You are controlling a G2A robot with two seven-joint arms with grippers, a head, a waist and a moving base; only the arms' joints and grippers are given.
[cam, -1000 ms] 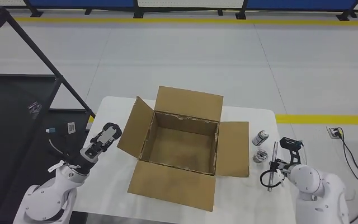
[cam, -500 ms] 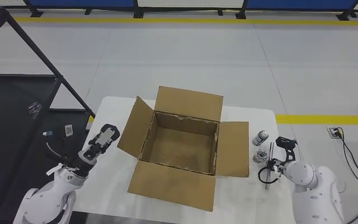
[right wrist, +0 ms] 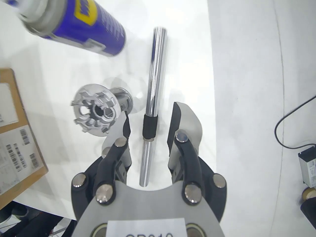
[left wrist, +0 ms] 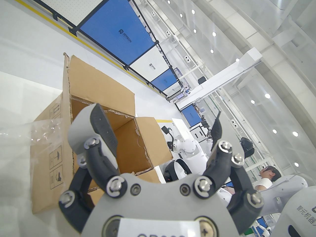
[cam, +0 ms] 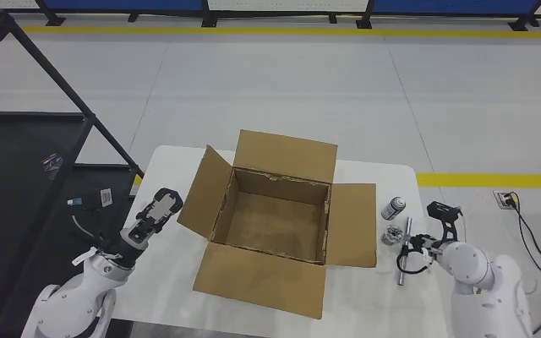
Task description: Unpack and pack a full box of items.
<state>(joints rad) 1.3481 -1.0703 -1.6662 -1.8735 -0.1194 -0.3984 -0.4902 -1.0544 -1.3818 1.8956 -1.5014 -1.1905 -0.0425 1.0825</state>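
Top view has the box (cam: 275,224) at the middle of the table (cam: 372,304), all four flaps folded out and its inside bare. Near the table's right edge lie a rod (cam: 405,252), a metal hub (cam: 390,237) just beside it on the box side, and a can (cam: 393,208) a little farther toward the far edge (upright, as far as I can tell). The right tool (cam: 420,252) sits low over the rod. In the right wrist view this tool (right wrist: 151,118) is spread wide with a finger on either side of the rod (right wrist: 155,75) at its black band, a gap on both sides, gripping nothing. The left tool (cam: 161,207) hangs over the table's left edge, fingers well apart and empty.
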